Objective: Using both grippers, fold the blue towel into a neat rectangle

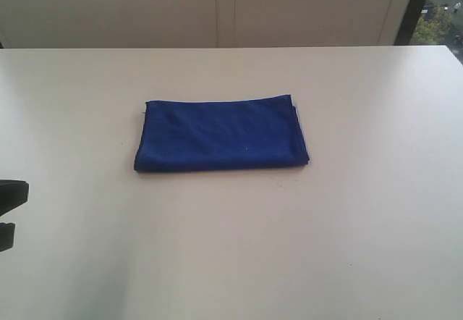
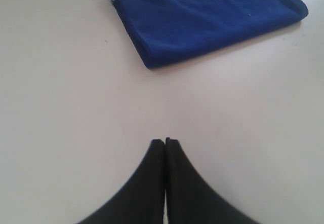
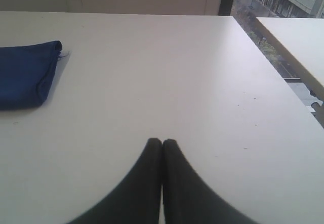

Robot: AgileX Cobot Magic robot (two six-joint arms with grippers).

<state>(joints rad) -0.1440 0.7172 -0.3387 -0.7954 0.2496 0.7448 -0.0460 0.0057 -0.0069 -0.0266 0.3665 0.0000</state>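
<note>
We see the blue towel [image 1: 221,135] lying folded into a rectangle on the worktop [image 1: 231,255]. The left gripper [image 2: 165,142] and right gripper [image 3: 162,142] sit well apart from the towel, each pressed together, empty. A pass over the towel could snag an edge, undoing the fold.

Bare table [image 1: 347,247] lies open on every side of the folded towel [image 1: 221,133], the only obstacle

A white table [image 1: 362,247] stands before a pale wall [image 1: 145,9], a window [image 1: 445,16] beside it.
</note>
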